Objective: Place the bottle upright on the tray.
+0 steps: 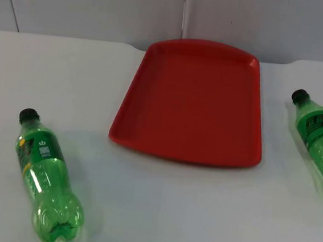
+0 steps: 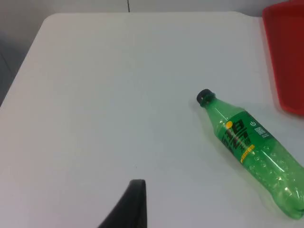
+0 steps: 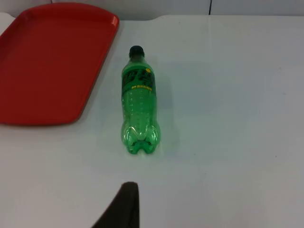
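We see a red tray lying flat on the white table, close to the grey wall at the far edge. Two green bottles lie on their sides on the table, one at each side of the tray and apart from it, neither on the tray.

The left bottle lies on the left arm's side, its black cap turned toward the wall and its base toward the near edge. From the left wrist we see this bottle well ahead of the left gripper's fingertip, not touching it, with the tray's edge beyond.

The right bottle lies just beside the tray's right rim. From the right wrist it lies lengthways ahead of the right gripper's fingertip, base nearest, clear of it.

We cannot tell whether either gripper's fingers are released or clenched.
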